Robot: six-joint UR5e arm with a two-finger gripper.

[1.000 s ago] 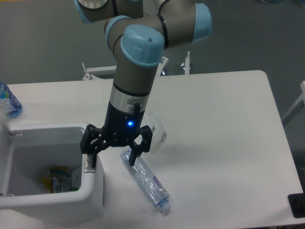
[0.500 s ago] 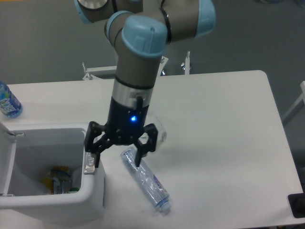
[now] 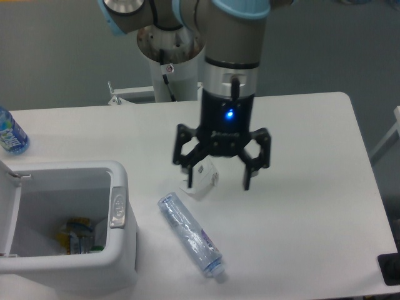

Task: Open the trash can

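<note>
The gripper hangs with jaws spread, holding nothing. The trash can sits well to its lower left, lid already swung open, grey latch facing the jaws.

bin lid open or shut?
Open. The bin's inside is exposed, with trash visible at the bottom; the lid stands up at the left edge.

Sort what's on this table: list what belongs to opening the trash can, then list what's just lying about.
Job:
large white boxy plastic trash can, lid already open
open two-finger gripper

Lying about:
clear plastic bottle lying flat
small crumpled clear wrapper
blue-labelled bottle at the left edge
</note>
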